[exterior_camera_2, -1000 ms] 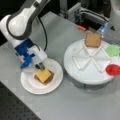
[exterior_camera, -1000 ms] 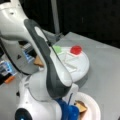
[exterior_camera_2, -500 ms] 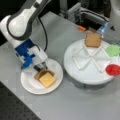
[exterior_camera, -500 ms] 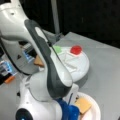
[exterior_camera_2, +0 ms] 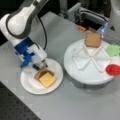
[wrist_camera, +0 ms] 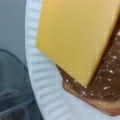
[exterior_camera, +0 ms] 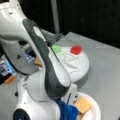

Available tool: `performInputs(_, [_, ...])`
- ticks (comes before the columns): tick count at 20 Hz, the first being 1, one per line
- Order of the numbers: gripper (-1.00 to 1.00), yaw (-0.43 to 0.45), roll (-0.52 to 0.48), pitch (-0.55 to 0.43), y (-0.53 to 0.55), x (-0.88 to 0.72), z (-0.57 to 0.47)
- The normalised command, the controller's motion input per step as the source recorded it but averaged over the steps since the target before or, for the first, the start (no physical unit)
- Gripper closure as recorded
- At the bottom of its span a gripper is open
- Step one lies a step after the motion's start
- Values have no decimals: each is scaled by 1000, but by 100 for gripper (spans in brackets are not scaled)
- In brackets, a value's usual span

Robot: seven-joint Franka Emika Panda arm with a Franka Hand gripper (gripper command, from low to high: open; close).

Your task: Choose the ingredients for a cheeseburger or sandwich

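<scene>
A grey tabletop (exterior_camera_2: 75, 105) was shown carrying two white dishes. The white Franka arm (exterior_camera_2: 20, 22) was seen bent down over the dish toward a front view's left.

The larger dish, a round divided tray (exterior_camera_2: 75, 72), was placed toward a front view's right. One tan toast slice (exterior_camera_2: 93, 40) was left in a compartment at its far side. A green leaf-shaped piece (exterior_camera_2: 113, 50) and a red round disc (exterior_camera_2: 113, 69) were seen in compartments at its right edge. The other compartments were seen bare.

The smaller dish, a plain white plate (exterior_camera_2: 28, 83), was set just beside the tray. A partial stack was seen on it: a toast slice (wrist_camera: 105, 106) at the bottom, a dark brown patty (wrist_camera: 110, 77) on that, and a yellow-orange cheese square (exterior_camera_2: 47, 80) laid on top, slightly askew. No top slice was seen on the stack, so the sandwich was judged part-built.

The end effector (exterior_camera_2: 40, 65) was positioned low over the plate's far edge, just beside the stack; it was wide open. Nothing was seen held in it.
</scene>
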Motion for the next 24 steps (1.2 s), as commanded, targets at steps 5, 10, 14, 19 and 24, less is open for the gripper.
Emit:
performInputs(5, [-100,46,-237,131,17,-363,294])
performInputs(10, [-100,-89,-400,78,206,-560,307])
performInputs(14, [-100,-176,-548,-94,349,-569,212])
performInputs(19, [-100,-117,-603,-170,540,-645,176])
performInputs(24, [-100,-42,-658,-198,695,-674,177])
